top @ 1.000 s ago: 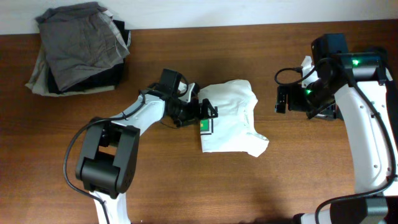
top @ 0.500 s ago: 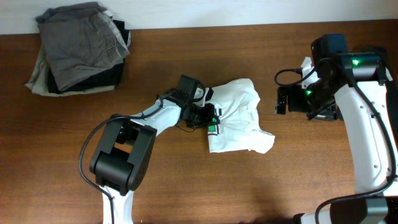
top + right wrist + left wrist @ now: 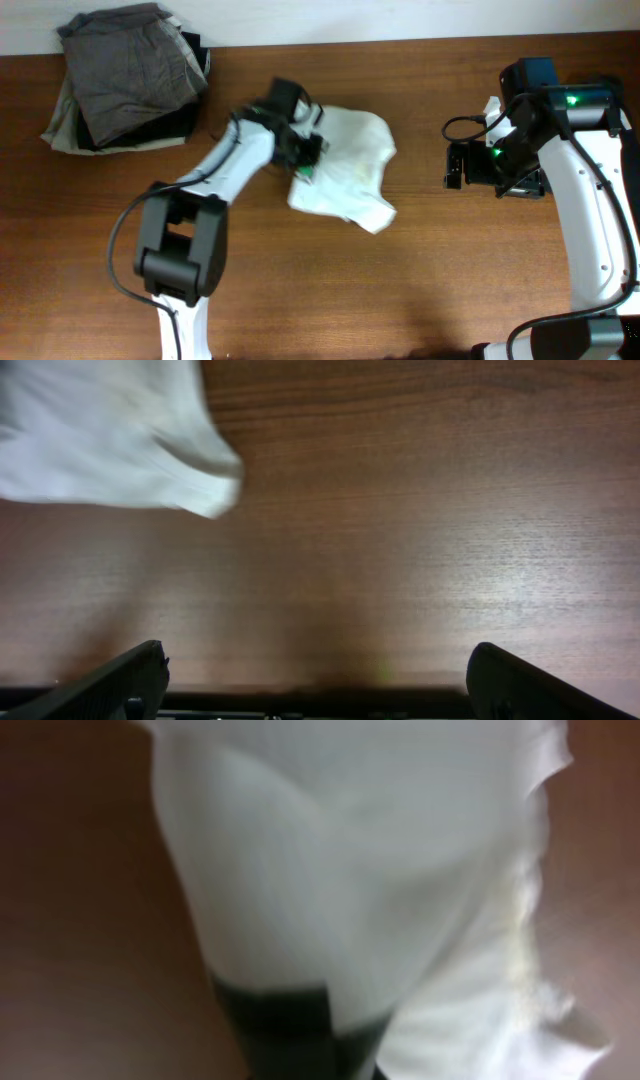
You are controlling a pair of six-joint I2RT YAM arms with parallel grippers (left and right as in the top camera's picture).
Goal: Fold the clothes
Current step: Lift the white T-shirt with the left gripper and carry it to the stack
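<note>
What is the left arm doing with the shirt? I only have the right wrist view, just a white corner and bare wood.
Observer: The left gripper is shut on the left edge of the white T-shirt, beside its green label.
Operator: Is it folded?
Observer: Yes, the overhead view shows it folded in a loose bundle.
Operator: Anything else around?
Observer: A pile of grey and dark garments sits at the far left corner, apart from the T-shirt.
</note>
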